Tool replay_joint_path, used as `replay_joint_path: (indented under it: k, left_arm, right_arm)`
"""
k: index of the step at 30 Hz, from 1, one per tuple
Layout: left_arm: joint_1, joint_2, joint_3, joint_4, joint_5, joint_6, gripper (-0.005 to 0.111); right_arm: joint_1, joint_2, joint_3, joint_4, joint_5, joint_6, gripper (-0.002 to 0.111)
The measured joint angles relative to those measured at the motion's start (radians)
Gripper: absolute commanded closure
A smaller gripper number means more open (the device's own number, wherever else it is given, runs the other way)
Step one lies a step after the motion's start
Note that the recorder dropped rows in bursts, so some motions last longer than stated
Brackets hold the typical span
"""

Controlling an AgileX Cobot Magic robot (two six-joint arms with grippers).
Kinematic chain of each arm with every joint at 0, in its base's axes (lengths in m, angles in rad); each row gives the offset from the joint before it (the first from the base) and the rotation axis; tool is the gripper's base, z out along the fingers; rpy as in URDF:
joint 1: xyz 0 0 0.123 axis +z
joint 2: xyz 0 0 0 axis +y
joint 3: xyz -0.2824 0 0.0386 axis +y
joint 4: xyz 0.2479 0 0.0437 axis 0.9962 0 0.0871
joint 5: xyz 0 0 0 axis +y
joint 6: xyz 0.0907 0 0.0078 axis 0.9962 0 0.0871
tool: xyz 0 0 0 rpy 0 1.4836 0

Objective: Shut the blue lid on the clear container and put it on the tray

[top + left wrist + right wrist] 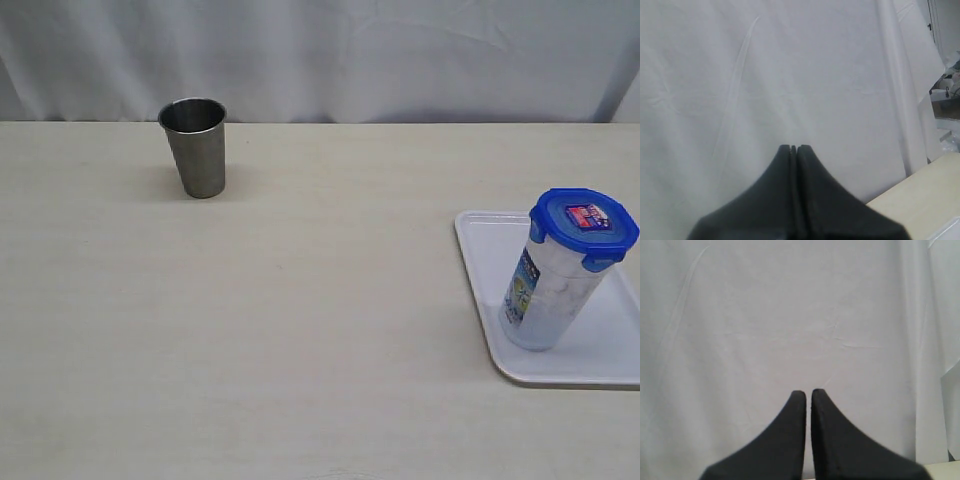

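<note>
In the exterior view the clear container [545, 300] stands upright on the white tray [480, 260] at the right edge of the table. The blue lid [585, 225] sits on its rim, sticker up, flaps down. Neither arm shows in that view. The left gripper [793, 147] is shut, its black fingers pressed together with nothing between them, facing the white curtain. The right gripper [808, 392] is also shut and empty, with only a thin slit between its fingers, and it faces the same curtain.
A tapered steel cup [196, 147] stands at the back left of the table. A white curtain [320, 55] hangs behind the table. A corner of the tabletop [925, 200] shows in the left wrist view.
</note>
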Motion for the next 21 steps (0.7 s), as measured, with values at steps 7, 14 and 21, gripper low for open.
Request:
replay_joint_path:
  k: [7, 14, 21]
  left_arm:
    - [0.000, -0.001, 0.000, -0.166, -0.006, 0.053, 0.107]
    - [0.000, -0.001, 0.007, -1.016, 0.087, 0.968, 0.107]
    - [0.050, -0.007, 0.162, -1.508, -0.185, 1.575, 0.107]
  right_arm:
    - [0.000, 0.000, 0.000, 0.000, 0.000, 0.000, 0.104]
    - [0.000, 0.000, 0.000, 0.000, -0.002, 0.000, 0.104]
    - [0.000, 0.000, 0.000, 0.000, -0.002, 0.000, 0.104]
